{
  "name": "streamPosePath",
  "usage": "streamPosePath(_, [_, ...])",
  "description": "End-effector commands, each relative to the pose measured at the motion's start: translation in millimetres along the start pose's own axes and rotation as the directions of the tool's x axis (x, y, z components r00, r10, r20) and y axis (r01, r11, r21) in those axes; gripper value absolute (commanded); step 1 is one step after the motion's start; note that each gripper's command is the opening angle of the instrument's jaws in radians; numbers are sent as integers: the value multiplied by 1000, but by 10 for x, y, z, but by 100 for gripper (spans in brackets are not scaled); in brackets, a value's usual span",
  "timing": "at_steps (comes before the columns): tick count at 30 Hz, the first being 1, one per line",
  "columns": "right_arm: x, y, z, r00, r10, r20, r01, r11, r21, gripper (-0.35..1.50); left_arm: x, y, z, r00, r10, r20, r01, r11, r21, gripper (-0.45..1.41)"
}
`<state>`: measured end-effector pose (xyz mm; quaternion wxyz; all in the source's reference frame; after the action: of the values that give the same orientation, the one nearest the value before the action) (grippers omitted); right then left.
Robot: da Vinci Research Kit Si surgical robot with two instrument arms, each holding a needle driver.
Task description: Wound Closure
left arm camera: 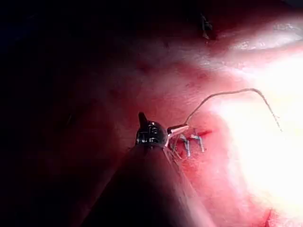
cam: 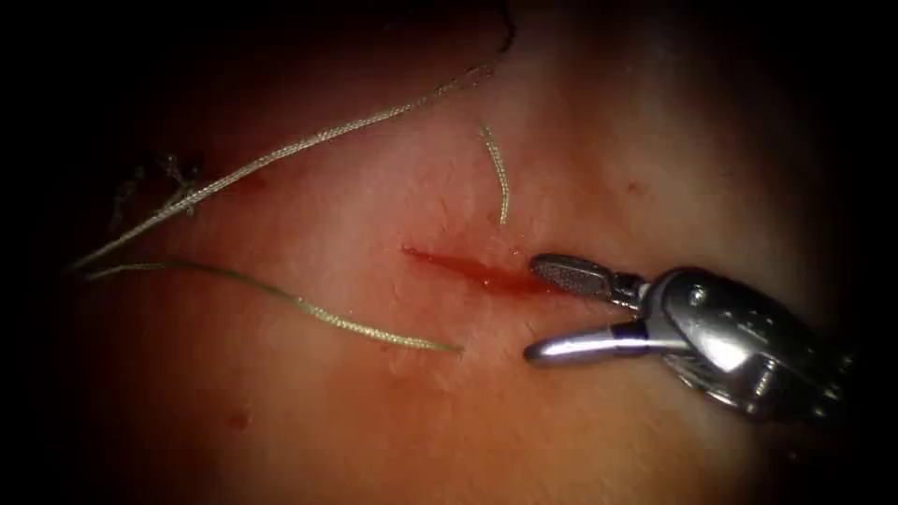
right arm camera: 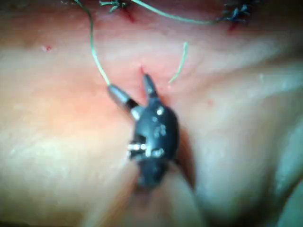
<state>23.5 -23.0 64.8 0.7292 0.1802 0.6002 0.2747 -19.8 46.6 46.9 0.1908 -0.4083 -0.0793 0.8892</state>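
My right tool [cam: 531, 309] comes in from the right with its jaws open and nothing between them. The jaws straddle the right end of the short cut [cam: 468, 269], which holds red fluid; in the right wrist view this tool [right arm camera: 128, 82] stands the same way. A short thread end [cam: 500, 178] rises from the tissue just above the cut. One long thread [cam: 281, 154] runs up and right, and a second strand [cam: 327, 318] ends below the cut near the lower jaw. My left tool [left arm camera: 182, 135] sits by small stitches, and a thread [left arm camera: 222, 93] arcs away from its tip.
Pale pink tissue [cam: 393, 430] surrounds the cut. A frayed dark knot [cam: 178, 182] lies under the long thread at the left. More dark knots [right arm camera: 236, 12] sit on the tissue beyond the right tool in its wrist view.
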Motion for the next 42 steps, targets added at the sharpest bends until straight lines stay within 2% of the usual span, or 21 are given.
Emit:
streamPosePath(1, [-4, 0, 8, 1000, -1, -2, 1, 1000, 3, 66, 6, -10, 1, 1000, -9, 9, 9, 1000, 18, 120])
streamPosePath(2, [-4, 0, 8, 1000, -1, -2, 1, 1000, 3, 66, 10, -15, -6, 1000, -22, 16, 22, 999, 25, 120])
streamPosePath(4, [-4, 0, 8, 1000, -1, -2, 1, 1000, 3, 66, 18, -17, -21, 999, -53, -4, 53, 998, 39, 101])
streamPosePath(6, [-4, 0, 8, 1000, -1, -2, 1, 1000, 2, 66, 20, -7, -31, 996, -68, -56, 68, 998, 2, 101])
streamPosePath(10, [-4, 0, 8, 1000, -1, -2, 1, 1000, 2, 66, 27, 35, -52, 983, -105, -149, 94, 992, -79, 104])
streamPosePath(12, [-4, 0, 8, 1000, -1, -2, 1, 1000, 2, 66, 38, 63, -70, 957, -206, -203, 175, 971, -160, 110])
streamPosePath(16, [-5, -1, 9, 1000, -2, -2, 2, 1000, 2, 67, 60, 92, -105, 915, -276, -295, 223, 954, -200, 113])
streamPosePath(20, [-7, -2, 12, 1000, -5, -2, 5, 1000, 9, 67, 91, 145, -154, 899, -310, -310, 223, 932, -284, 120])
streamPosePath(22, [-8, -3, 13, 1000, -5, -1, 5, 1000, 12, 67, 100, 183, -175, 896, -307, -320, 198, 922, -331, 120])
streamPosePath(23, [-8, -3, 13, 1000, -5, -1, 5, 1000, 12, 67, 103, 213, -187, 907, -294, -302, 175, 914, -365, 120])
streamPosePath(24, [-8, -2, 13, 1000, -5, -2, 5, 1000, 12, 67, 103, 221, -190, 910, -289, -297, 168, 913, -372, 120])
streamPosePath(25, [-8, -2, 13, 1000, -5, -2, 6, 1000, 12, 67, 103, 253, -196, 925, -264, -273, 143, 907, -395, 118])
streamPosePath(28, [-8, -2, 13, 1000, -6, -2, 6, 1000, 12, 67, 98, 294, -194, 946, -223, -237, 109, 903, -415, 116])
streamPosePath(29, [-8, -2, 13, 1000, -5, -2, 5, 1000, 12, 67, 93, 317, -186, 960, -191, -205, 87, 899, -430, 116])
streamPosePath(32, [-8, -2, 13, 1000, -5, -2, 5, 1000, 12, 67, 85, 339, -170, 968, -179, -178, 81, 889, -451, 111])
streamPosePath(34, [-8, -2, 13, 1000, -5, -1, 5, 1000, 12, 67, 71, 366, -138, 970, -178, -167, 70, 858, -510, 101])
streamPosePath(36, [-8, -2, 13, 1000, -5, -1, 5, 1000, 12, 67, 65, 383, -113, 975, -170, -141, 64, 830, -554, 93])
streamPosePath(42, [-8, -2, 12, 1000, -5, -1, 5, 1000, 12, 67, 64, 403, -77, 983, -136, -121, 37, 797, -602, 78])
